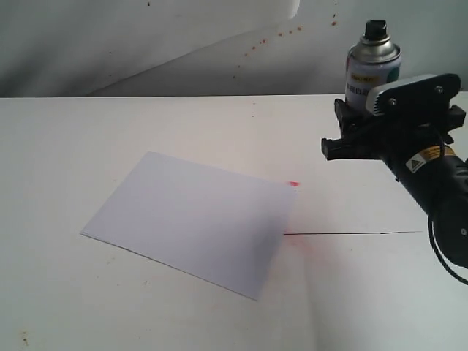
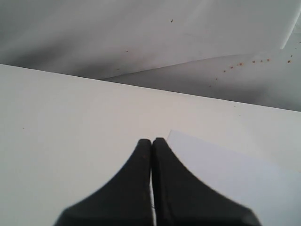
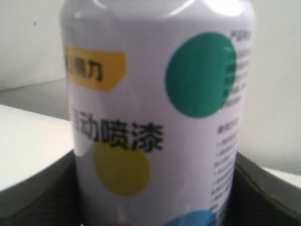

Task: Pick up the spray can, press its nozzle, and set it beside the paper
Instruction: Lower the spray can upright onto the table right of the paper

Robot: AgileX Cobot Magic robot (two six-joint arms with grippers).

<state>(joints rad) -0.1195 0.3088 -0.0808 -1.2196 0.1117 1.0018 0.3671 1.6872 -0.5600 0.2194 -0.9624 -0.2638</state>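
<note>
Right wrist view: jaws hug both sides of the spray can (image 3: 155,117), and the right gripper (image 1: 351,130) grips it upright, well right of the paper (image 1: 190,219). Left gripper (image 2: 152,144) is pinched shut, empty. Best held vertical, black nozzle (image 1: 375,29) pressed squarely.

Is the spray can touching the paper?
Apart. The exterior view shows the spray can far to the right of the paper, with open table surface between them.
</note>
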